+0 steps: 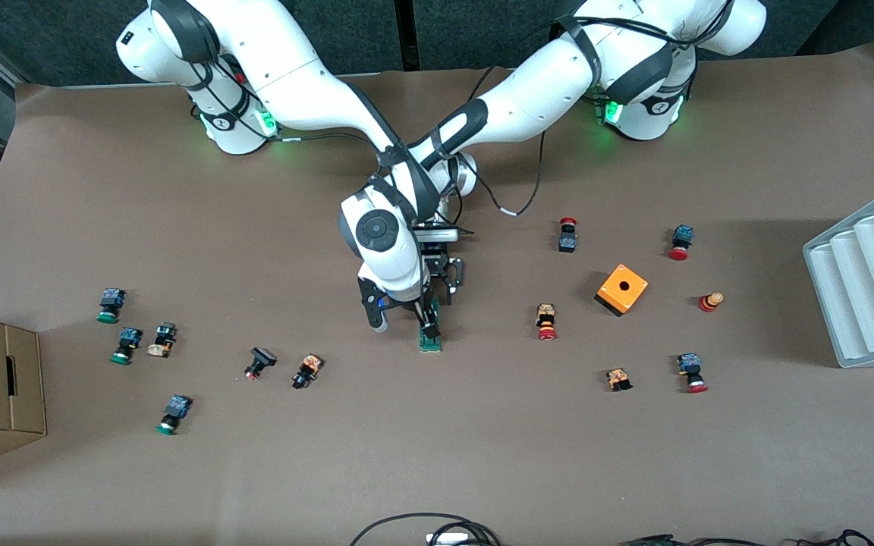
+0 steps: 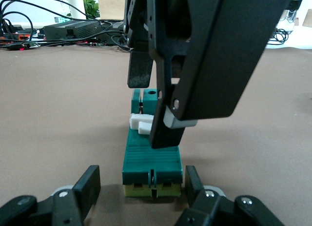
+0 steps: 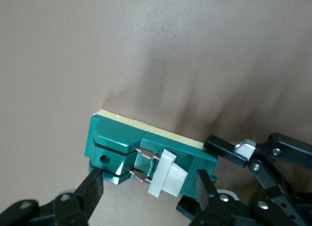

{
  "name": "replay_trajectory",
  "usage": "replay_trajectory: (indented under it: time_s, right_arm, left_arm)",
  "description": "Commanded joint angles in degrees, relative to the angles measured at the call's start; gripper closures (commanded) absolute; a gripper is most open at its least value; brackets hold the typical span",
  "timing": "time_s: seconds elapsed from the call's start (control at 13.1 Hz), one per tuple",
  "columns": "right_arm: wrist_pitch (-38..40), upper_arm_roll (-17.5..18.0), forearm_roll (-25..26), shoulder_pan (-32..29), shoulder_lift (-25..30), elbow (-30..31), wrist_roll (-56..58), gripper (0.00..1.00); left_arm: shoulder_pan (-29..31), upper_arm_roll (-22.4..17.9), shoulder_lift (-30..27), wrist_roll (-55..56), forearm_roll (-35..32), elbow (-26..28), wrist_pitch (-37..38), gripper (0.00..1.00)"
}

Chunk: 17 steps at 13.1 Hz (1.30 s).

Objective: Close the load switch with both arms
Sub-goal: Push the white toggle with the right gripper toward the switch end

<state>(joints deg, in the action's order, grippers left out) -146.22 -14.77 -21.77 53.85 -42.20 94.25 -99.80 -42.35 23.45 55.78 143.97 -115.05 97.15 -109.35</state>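
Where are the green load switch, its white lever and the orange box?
load switch [image 2: 152, 160], left wrist view, ribbed green top.
white lever [image 3: 168, 179], right wrist view, middle of the tab.
orange box [image 1: 622, 289], front view, top face.

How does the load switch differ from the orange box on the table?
The load switch is dark green, long and narrow; the orange box is cube-like. The switch bears a white lever; the box has a round hole on top. Both grippers are at the switch; the box stands apart, untouched. Both rest on the table.

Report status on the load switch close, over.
Left gripper open, fingers flanking one end of the load switch. Right gripper open, straddling its white lever. Nothing in the way.
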Motion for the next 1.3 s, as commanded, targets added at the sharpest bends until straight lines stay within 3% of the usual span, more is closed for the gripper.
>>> replay_trajectory:
  time_s: [0.0, 0.31, 0.46, 0.84, 1.22]
  right_arm:
    - [-3.4, -0.3, -2.0, 0.7, -0.4, 0.9, 0.5, 0.14]
    - [-4.1, -0.3, -2.0, 0.7, -0.8, 0.9, 1.0, 0.15]
    - [-4.1, -0.3, -1.9, 0.6, -0.8, 0.7, 1.2, 0.24]
    - [-3.2, -0.3, -2.0, 0.0, -0.3, -0.4, 1.1, 0.35]
    - [-1.9, -0.5, -2.1, -0.1, -0.3, -1.8, 0.7, 0.36]
  left_arm:
    - [-0.6, -0.4, 0.8, 0.9, -0.5, -0.8, 0.7, 0.22]
    - [-0.9, -0.2, 0.8, 0.9, 0.4, -0.9, 0.7, 0.22]
    - [-0.9, -0.2, 0.8, 0.9, 0.4, -0.9, 0.6, 0.22]
    - [-1.1, -0.2, 0.7, 0.7, 1.6, -0.9, 0.7, 0.22]
    - [-1.1, -0.2, 0.7, 0.6, 1.6, -0.9, 0.7, 0.22]
